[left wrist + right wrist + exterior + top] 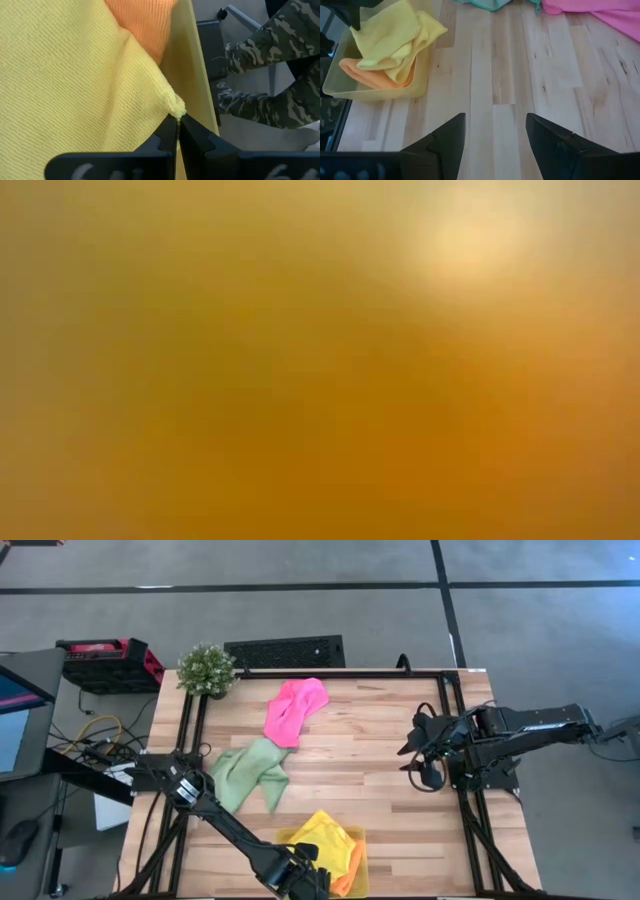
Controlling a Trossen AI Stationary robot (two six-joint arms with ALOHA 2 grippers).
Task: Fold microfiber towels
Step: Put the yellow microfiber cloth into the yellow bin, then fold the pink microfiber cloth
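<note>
On the wooden table (380, 760), going from big to small, the green towel (250, 772) lies crumpled left of the middle, and the pink towel (294, 708) lies just beyond it toward the far edge, beside the little potted plant (207, 668) at the far left corner. At the near edge sits the yellow tray (415, 87) with the yellow towel (75, 85) heaped on the orange towel (145, 25) inside it. My left claw (178, 125) is down at that tray, pinched tight on a corner of the yellow towel (a person in camouflage trousers (270, 75) shows beyond it). My right claw (495, 135) waits at the table's right edge, fingers spread wide over bare wood, holding nothing.
</note>
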